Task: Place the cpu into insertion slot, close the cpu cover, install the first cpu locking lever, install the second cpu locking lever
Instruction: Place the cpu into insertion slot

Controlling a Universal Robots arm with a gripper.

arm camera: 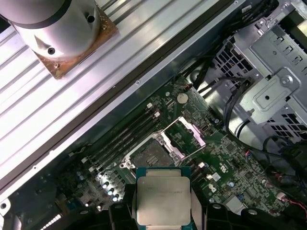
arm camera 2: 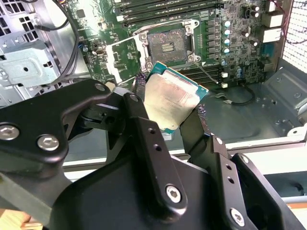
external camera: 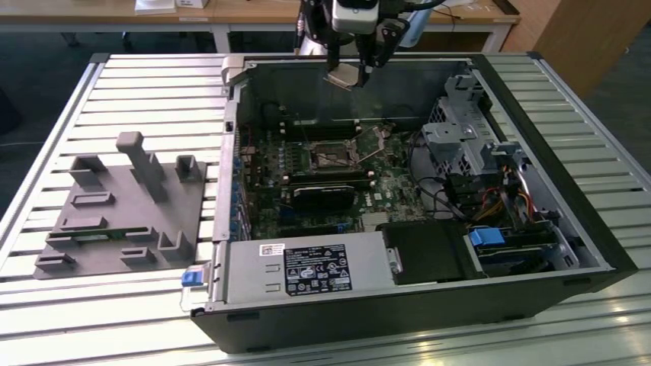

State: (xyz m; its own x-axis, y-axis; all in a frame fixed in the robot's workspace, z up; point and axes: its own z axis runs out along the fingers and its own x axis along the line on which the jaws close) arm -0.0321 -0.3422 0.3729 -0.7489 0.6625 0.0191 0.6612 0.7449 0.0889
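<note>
Square cpu, dull silver top, teal rim

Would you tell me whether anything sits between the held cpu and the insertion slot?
Nothing visible does. The gripper holds the cpu above the open case, the insertion slot lies bare, and the cpu cover is swung open beside it.
</note>
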